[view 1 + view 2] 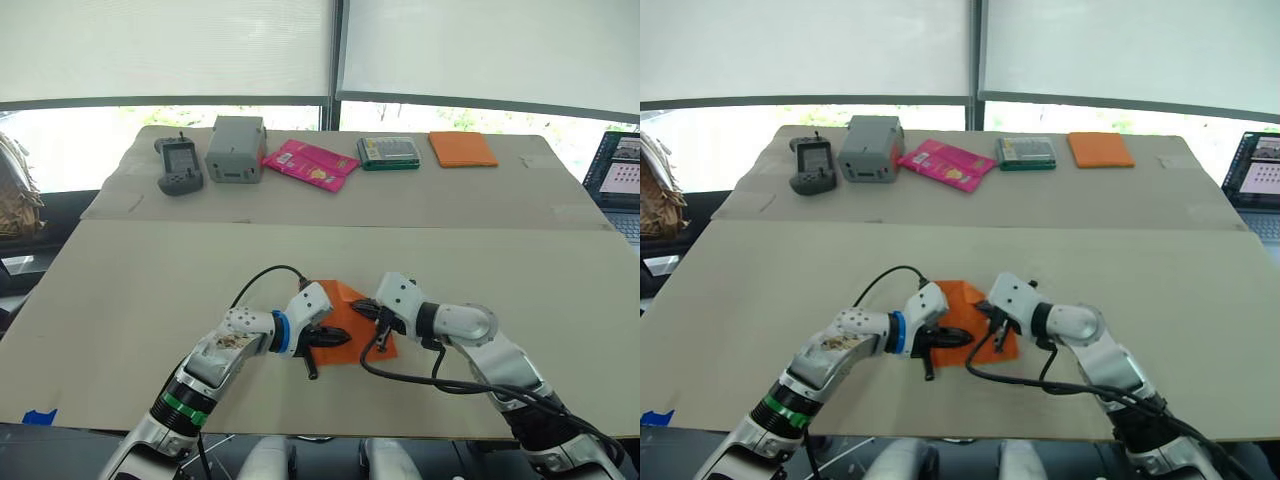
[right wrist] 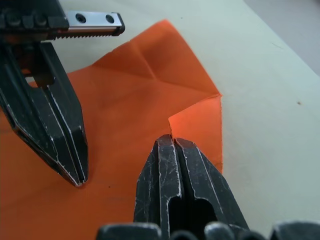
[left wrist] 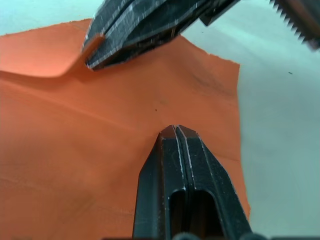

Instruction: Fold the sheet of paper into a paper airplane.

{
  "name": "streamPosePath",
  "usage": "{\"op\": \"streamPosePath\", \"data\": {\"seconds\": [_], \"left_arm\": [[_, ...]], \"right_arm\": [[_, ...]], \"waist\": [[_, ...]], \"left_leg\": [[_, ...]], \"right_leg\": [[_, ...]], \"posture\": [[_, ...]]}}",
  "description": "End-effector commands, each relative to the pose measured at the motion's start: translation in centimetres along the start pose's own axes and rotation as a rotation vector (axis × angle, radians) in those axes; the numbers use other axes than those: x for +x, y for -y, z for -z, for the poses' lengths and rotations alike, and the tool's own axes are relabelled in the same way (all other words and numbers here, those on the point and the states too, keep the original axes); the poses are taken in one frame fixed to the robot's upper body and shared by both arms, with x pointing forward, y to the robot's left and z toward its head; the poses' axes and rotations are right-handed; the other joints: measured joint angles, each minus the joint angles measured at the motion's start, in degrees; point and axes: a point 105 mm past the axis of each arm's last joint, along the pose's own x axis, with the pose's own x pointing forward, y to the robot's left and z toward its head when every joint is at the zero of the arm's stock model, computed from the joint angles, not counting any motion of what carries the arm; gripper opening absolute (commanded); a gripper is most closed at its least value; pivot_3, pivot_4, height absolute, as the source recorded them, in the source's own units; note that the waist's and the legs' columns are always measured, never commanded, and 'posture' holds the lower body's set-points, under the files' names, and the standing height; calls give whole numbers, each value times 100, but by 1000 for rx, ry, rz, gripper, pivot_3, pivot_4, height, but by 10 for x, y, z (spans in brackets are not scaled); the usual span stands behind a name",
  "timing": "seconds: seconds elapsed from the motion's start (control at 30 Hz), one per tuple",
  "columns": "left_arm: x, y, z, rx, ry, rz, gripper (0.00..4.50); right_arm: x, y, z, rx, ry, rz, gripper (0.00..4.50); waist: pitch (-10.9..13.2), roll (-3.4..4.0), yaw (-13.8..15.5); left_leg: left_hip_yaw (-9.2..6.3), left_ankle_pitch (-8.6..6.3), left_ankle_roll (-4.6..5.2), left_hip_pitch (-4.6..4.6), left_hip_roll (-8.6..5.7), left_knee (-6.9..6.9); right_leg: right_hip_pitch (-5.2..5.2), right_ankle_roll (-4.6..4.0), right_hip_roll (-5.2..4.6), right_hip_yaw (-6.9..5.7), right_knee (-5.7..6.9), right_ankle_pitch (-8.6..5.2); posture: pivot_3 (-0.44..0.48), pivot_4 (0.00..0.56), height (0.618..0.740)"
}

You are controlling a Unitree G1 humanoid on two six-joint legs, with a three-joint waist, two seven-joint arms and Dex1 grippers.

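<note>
A pale, matte beige tabletop [image 1: 150, 300] stretched under drawn white window blinds [image 1: 160, 45], with a second, similar board butted against its far edge. Nearest the robot, the sheet of paper [image 1: 345, 305] lay flat on the near half of the tabletop, thin and bright orange, marked by faint crease lines; one corner was folded over and another edge curled slightly upward.

The left tool [image 1: 322, 340] rested its tip on the paper from the left side. In the left wrist view its two black, scuffed fingers [image 3: 177, 165] stood pressed together with nothing between them, the tip bearing down on the orange surface. The right tool [image 1: 378, 322] met the paper from the right side, close to the left one. In the right wrist view its fingers [image 2: 175, 165] were likewise closed against each other, their tip pinching the folded corner.

On the far board a row of items stood well apart from the paper: a grey handheld controller [image 1: 180, 165] at the left, a boxy grey device [image 1: 236, 148] next to it, a pink crinkly packet [image 1: 310, 163], a flat green-edged box [image 1: 389, 152], and a thicker orange rectangular pad [image 1: 462, 148]. A laptop [image 1: 620, 175] with a lit screen sat at the far right edge.
</note>
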Motion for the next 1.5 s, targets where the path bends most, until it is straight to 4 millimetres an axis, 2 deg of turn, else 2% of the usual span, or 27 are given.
{"op": "streamPosePath", "data": {"seconds": [0.03,0.2,0.37,0.53,0.6,0.67,0.8,1.1,1.3,1.4,1.5], "left_arm": [[2,-1,7,-37,-28,-9,0],[-7,-13,-8,-54,34,-48,0],[-19,-34,-37,-84,145,-112,0],[-9,-52,-60,-115,225,-189,0],[-3,-54,-60,-110,206,-200,0],[7,-56,-52,-79,139,-211,0],[15,-60,-36,-18,34,-237,0],[32,-53,-18,-53,-26,-184,0],[32,-53,-6,-24,-81,-176,0],[31,-54,-4,-22,-85,-179,0],[30,-55,-2,-20,-90,-183,0]], "right_arm": [[2,0,2,-32,-10,20,19],[4,3,16,-39,-74,47,19],[8,0,19,-26,-86,45,19],[9,-3,23,0,-95,48,19],[10,-4,23,-1,-97,47,19],[11,-5,22,-3,-96,46,19],[10,-6,21,-3,-94,50,19],[6,-10,13,65,-83,25,19],[-23,1,-15,53,-27,14,1965],[-35,9,-19,57,-26,46,2993],[-36,25,-22,134,16,126,2993]], "waist": [[0,0,-1],[0,0,-12],[0,0,-34],[-1,-2,-44],[-1,-2,-57],[-1,-2,-79],[-1,-2,-85],[-2,-3,-60],[-2,-4,-31],[-2,-4,-30],[-3,-5,-30]], "left_leg": [[0,0,0,0,0,0],[0,0,0,0,1,0],[-1,1,-2,-1,3,0],[-1,1,-2,2,0,0],[-1,1,-2,2,-4,0],[0,2,-3,0,-3,-1],[-1,2,-4,1,-5,-3],[-2,2,-4,4,-6,-2],[-2,1,-3,0,-10,-1],[-3,1,-3,2,-8,-1],[-3,1,-3,5,-6,-2]], "right_leg": [[0,0,0,1,0,0],[-1,0,1,1,0,0],[-4,-1,6,-1,3,0],[0,-1,5,-1,3,1],[-1,-1,6,0,4,1],[-7,-1,8,1,6,1],[-6,-1,9,2,6,1],[0,-1,5,2,6,1],[0,-1,3,2,1,1],[0,-1,6,1,2,1],[3,-1,7,1,1,1]], "posture": [[0,150,740],[0,150,740],[0,150,740],[0,150,740],[0,150,740],[0,150,740],[0,150,740],[0,150,740],[0,150,740],[0,150,740],[0,150,740]]}}
